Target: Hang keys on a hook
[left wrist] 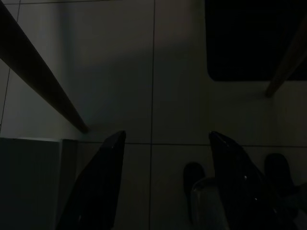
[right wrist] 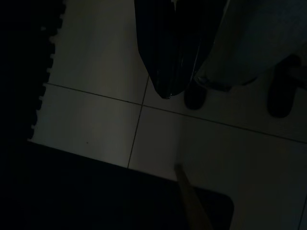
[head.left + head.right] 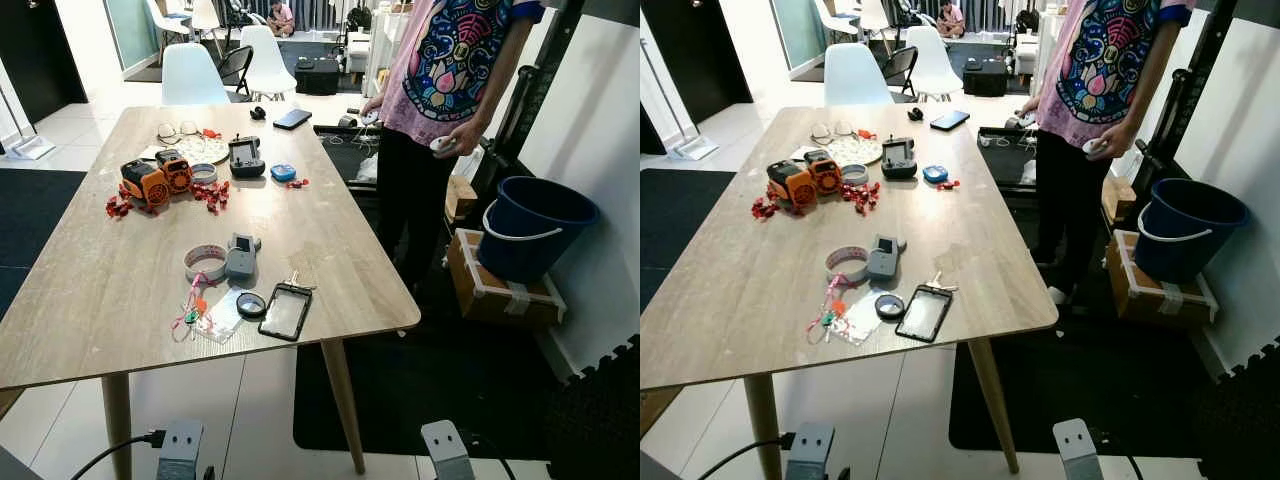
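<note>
The left gripper (image 1: 163, 182) is seen hanging below table height over the tiled floor, its two black fingers (image 1: 96, 187) spread well apart with nothing between them. The right gripper (image 2: 175, 72) also hangs idle over the tiles, and its fingers appear pressed together into one dark point (the wrist picture is very dim, so this is a judgement). Neither is engaged with anything; both seem parked low because no reach has begun.

Outward from the robot, the wooden table (image 3: 330, 250) is met first. On the head views, the keys (image 3: 296, 282) lie at about 6 o'clock of the tabletop, near the front edge, touching the far end of a black phone-like case (image 3: 285, 311). A round black lens (image 3: 251, 305) sits just beside the case at its 9 o'clock, and a bunch of coloured tags on a clear card (image 3: 200, 315) lies further toward 9 o'clock. A tape roll (image 3: 204, 262) and a small grey device (image 3: 240, 257) rest at 11 o'clock of the keys. Toward 11 o'clock of the table an orange tool (image 3: 155, 180) stands among scattered red clips (image 3: 211, 193).

A person (image 3: 440, 110) stands at the table's 2 o'clock, with a blue bucket (image 3: 535, 225) on a cardboard box (image 3: 500, 290) beyond. No hook can be made out, so the task is judged not yet started; the keys would need to be picked up first.
</note>
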`<state>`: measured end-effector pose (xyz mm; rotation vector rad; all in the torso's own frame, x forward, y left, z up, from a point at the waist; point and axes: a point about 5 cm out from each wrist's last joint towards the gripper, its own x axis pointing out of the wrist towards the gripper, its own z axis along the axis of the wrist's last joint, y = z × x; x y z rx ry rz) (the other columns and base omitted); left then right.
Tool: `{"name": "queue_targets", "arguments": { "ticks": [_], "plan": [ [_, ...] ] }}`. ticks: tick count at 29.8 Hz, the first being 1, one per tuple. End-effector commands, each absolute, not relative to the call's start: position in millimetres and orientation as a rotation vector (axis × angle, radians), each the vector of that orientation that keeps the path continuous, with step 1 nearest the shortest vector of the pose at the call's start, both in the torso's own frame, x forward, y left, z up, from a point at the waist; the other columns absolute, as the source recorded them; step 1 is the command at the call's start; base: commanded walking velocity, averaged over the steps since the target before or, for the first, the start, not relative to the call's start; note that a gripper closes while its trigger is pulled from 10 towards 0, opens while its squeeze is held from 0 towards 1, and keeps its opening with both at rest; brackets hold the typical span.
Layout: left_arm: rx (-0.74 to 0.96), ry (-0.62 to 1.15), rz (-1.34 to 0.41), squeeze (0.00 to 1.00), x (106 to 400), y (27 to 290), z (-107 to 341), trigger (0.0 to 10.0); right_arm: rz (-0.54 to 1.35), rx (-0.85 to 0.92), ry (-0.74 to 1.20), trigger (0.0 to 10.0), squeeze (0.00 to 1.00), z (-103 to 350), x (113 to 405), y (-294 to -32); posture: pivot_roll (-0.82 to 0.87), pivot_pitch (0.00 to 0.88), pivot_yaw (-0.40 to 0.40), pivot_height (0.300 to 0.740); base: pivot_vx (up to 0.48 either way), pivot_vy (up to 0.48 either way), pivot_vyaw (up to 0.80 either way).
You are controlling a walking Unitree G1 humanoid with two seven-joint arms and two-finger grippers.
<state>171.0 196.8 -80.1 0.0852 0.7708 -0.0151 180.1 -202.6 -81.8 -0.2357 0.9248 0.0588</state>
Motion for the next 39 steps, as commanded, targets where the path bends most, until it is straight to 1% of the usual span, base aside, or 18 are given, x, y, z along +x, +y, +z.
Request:
{"name": "queue_targets", "arguments": {
  "ticks": [1, 8, 12, 22, 31, 39],
  "plan": [
    [0.087, 0.772, -0.030, 0.00, 172, 194, -80, 10.0, 0.048, -0.229, 0.916, 10.0, 0.00, -81, 182, -203, 0.02, 0.000, -0.018, 0.740, 0.000, 0.000, 0.00],
    [0.091, 0.757, -0.028, 0.00, 176, 194, -78, 10.0, 0.070, -0.240, 0.915, 10.0, 0.00, -80, 184, -202, 0.03, 0.000, -0.034, 0.740, 0.000, 0.000, 0.00],
    [0.080, 0.759, -0.003, 0.00, 173, 198, -79, 10.0, 0.084, -0.242, 0.916, 10.0, 0.00, -80, 185, -198, 0.03, 0.000, -0.045, 0.740, 0.000, 0.000, 0.00],
    [0.083, 0.780, 0.004, 0.00, 166, 205, -81, 10.0, 0.082, -0.241, 0.910, 10.0, 0.00, -80, 186, -197, 0.03, 0.000, -0.039, 0.740, 0.000, 0.000, 0.00],
    [0.079, 0.776, 0.004, 0.00, 165, 203, -81, 10.0, 0.079, -0.249, 0.917, 10.0, 0.00, -80, 184, -201, 0.03, 0.000, -0.042, 0.740, 0.000, 0.000, 0.00],
    [0.080, 0.774, -0.001, 0.00, 164, 203, -82, 10.0, 0.081, -0.243, 0.903, 10.0, 0.00, -78, 189, -197, 0.04, 0.000, -0.033, 0.740, 0.000, 0.000, 0.00]
  ]
}}
